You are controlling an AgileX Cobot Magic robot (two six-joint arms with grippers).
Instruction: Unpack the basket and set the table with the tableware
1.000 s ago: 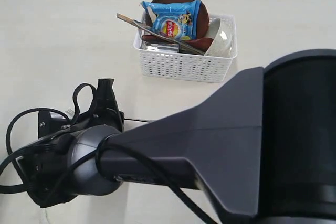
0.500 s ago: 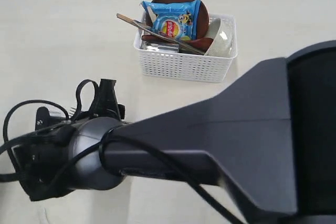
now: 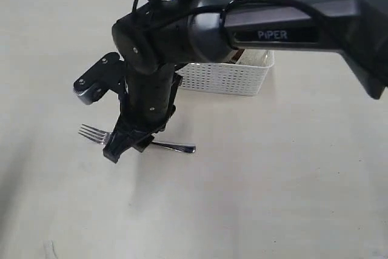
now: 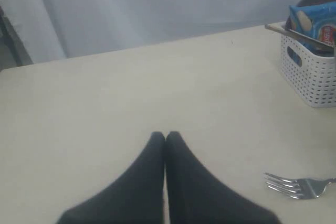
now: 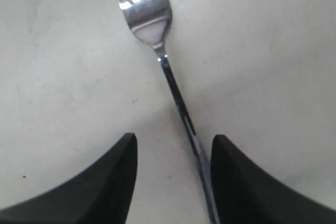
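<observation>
A steel fork (image 3: pixel 92 133) lies flat on the table (image 3: pixel 291 180), left of centre. My right gripper (image 3: pixel 126 148) hangs over its handle, open. In the right wrist view the fork (image 5: pixel 152 24) runs between the two fingers, its handle close beside one finger (image 5: pixel 239 182), and nothing is gripped. The white basket (image 3: pixel 227 78) stands behind, mostly hidden by the right arm. My left gripper (image 4: pixel 166 136) is shut and empty, well above the bare table. From there I see the fork's tines (image 4: pixel 286 184), the basket (image 4: pixel 310 74) and the blue chip bag (image 4: pixel 315 24).
The right arm's dark bulk (image 3: pixel 176 34) covers the basket's contents in the exterior view. A long handle (image 4: pixel 296 34) sticks out over the basket's rim. A grey curtain (image 4: pixel 157 9) backs the table's far edge.
The right arm has turned, while its gripper has stayed in about the same place over the fork. The fork lies in about the same place.
</observation>
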